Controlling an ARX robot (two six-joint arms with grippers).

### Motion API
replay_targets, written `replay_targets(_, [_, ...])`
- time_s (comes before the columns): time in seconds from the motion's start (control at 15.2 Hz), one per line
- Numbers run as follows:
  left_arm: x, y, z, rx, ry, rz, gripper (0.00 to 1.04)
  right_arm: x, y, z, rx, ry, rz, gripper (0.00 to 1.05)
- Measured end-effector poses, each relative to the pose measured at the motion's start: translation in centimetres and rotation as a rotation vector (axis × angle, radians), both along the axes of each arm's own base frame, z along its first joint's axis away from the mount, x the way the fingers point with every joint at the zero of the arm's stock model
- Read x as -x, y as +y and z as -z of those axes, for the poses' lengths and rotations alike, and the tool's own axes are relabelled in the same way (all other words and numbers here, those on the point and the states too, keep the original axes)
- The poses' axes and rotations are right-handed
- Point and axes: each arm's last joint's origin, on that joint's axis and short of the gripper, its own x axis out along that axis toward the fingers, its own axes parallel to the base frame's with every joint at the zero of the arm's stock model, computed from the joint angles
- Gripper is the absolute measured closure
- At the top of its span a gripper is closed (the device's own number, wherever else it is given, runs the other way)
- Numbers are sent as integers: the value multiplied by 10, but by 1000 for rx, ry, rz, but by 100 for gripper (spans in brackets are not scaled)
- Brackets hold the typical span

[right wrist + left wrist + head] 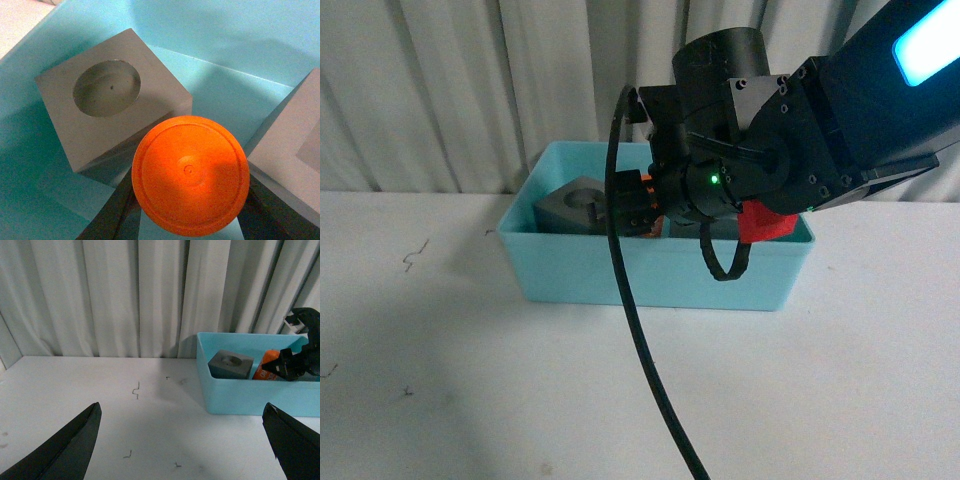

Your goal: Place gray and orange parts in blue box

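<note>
The light blue box (650, 270) stands at the back of the white table. My right gripper (645, 205) reaches down into it, shut on the orange cylinder (190, 175), whose round end faces the wrist camera above the box floor (30, 165). A gray cube with a round recess (107, 112) sits in the box's left part (570, 205), close beside the cylinder. Part of a second gray cube (295, 160) lies on the cylinder's other side. The left wrist view shows the box (250, 397), the gray cube (231, 364) and the orange cylinder (265, 366). My left gripper (182, 440) hangs open over bare table left of the box.
White curtains (470, 90) hang close behind the table. A black cable (640, 340) drops from the right arm across the front of the box to the table's near edge. Small dark marks (135, 389) dot the tabletop (440, 380) left of the box.
</note>
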Motion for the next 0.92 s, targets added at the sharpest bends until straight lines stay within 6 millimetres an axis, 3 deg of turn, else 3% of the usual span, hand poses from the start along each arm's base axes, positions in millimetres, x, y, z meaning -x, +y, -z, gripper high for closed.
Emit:
replay_targets(0.07, [0,0,0,0,0,0,7,0,0,0,1,2,-1,54])
replay_targets(0.39, [0,0,0,0,0,0,7,-1,0,-2,-22,-19,-2,4])
replay_targets(0.53, [0,0,0,0,0,0,7,3,-2,-8,-34,-52,1,7])
replay_targets(0.66, [0,0,0,0,0,0,7,16,-11,-44,-77,-149,9,6])
replay_targets(0.72, [0,0,0,0,0,0,7,31,-25,-80,-111,-239,28,6])
replay_targets(0.79, [0,0,0,0,0,0,7,55,-42,-116,-133,-316,55,6])
replay_targets(0.85, [0,0,0,0,0,0,7,79,-61,-136,-138,-363,103,6])
replay_targets(0.92, [0,0,0,0,0,0,7,112,-83,-141,-124,-358,165,6])
